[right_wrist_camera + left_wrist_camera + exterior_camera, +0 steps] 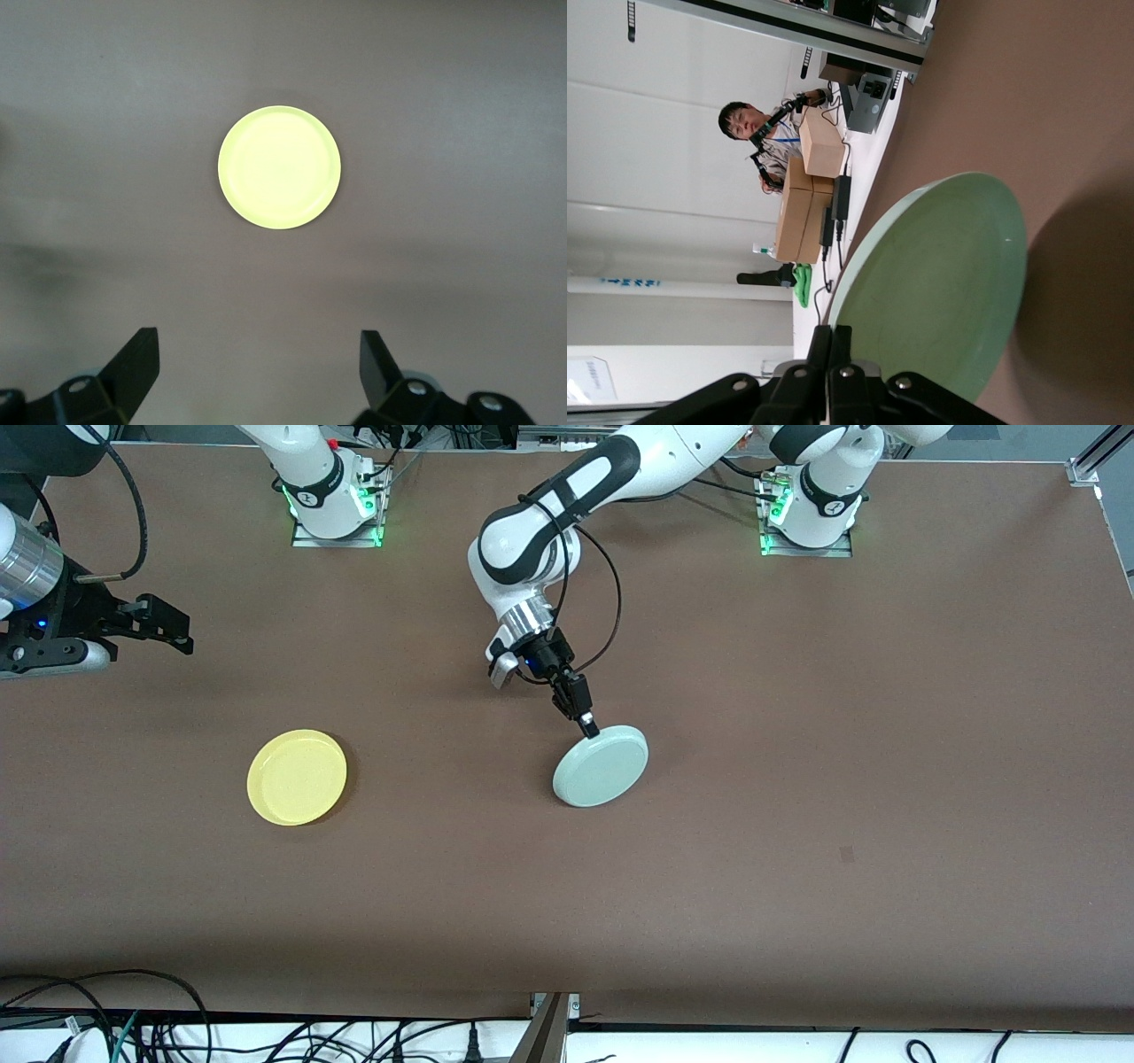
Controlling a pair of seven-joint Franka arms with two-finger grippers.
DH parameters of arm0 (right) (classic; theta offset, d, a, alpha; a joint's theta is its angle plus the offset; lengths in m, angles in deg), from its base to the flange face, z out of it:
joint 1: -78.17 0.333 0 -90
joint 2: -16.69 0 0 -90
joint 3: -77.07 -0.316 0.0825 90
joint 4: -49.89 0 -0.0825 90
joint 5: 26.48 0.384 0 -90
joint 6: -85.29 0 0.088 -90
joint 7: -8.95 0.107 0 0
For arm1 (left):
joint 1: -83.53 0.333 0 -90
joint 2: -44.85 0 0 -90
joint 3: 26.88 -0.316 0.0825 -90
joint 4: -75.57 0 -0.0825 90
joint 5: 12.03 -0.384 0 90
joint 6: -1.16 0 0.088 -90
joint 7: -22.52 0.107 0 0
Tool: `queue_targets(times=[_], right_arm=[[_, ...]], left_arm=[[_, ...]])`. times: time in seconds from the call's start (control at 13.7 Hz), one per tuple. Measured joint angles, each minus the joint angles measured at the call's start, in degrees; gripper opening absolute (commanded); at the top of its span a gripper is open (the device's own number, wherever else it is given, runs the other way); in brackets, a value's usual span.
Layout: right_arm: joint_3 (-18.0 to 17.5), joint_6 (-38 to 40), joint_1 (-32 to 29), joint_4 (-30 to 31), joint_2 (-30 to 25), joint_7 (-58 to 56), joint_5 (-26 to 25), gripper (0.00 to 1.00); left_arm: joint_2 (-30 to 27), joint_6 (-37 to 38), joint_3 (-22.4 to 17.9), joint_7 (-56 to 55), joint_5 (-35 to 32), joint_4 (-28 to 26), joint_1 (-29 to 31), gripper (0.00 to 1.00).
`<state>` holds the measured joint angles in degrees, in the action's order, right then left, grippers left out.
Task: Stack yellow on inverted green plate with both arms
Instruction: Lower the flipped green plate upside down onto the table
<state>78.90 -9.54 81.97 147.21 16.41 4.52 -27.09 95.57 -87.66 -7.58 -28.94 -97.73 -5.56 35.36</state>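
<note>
The yellow plate (pixel 297 777) lies rim up on the brown table toward the right arm's end; in the right wrist view the yellow plate (pixel 279 167) sits far below. My right gripper (pixel 180 634) hangs open and empty (pixel 259 342), high above that end of the table. The pale green plate (pixel 601 766) is tilted steeply near the table's middle, its rim pinched by my left gripper (pixel 587 727). The left wrist view shows the left gripper (pixel 835 329) shut on the edge of the green plate (pixel 939 283). I cannot tell whether the plate's low edge touches the table.
Both arm bases (pixel 337 505) (pixel 806 509) stand along the table's edge farthest from the front camera. Cables (pixel 159 1027) lie below the edge nearest it. A small dark mark (pixel 846 855) is on the cloth toward the left arm's end.
</note>
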Motion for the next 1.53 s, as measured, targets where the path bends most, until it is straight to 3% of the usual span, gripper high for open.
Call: queue_targets(times=[0.07, 0.15, 0.22, 0.95, 1.16, 1.53], right_arm=[[0.0, 0.0, 0.0, 0.0, 0.0, 0.0, 0.0, 1.00], [0.0, 0.0, 0.0, 0.0, 0.0, 0.0, 0.0, 1.00], [0.0, 0.0, 0.0, 0.0, 0.0, 0.0, 0.0, 1.00], [0.0, 0.0, 0.0, 0.0, 0.0, 0.0, 0.0, 1.00], [0.1, 0.0, 0.0, 0.0, 0.0, 0.0, 0.0, 1.00], [2.2, 0.3, -3.3, 0.2, 2.0, 0.1, -0.2, 1.00]], left_arm=[[0.0, 0.0, 0.9, -1.5, 1.5, 0.1, -0.1, 0.07], [0.0, -0.3, 1.7, -2.7, 3.2, 0.4, -0.2, 0.40], [0.1, -1.9, 2.1, -3.8, 5.6, 0.8, -0.3, 0.99], [1.5, -16.0, 2.1, -16.2, 24.9, 7.1, 2.5, 1.00], [0.6, -18.3, 2.2, -17.9, 31.3, 9.5, 5.6, 1.00], [-8.7, -19.8, 2.1, -1.9, 49.1, 10.5, 17.5, 1.00]])
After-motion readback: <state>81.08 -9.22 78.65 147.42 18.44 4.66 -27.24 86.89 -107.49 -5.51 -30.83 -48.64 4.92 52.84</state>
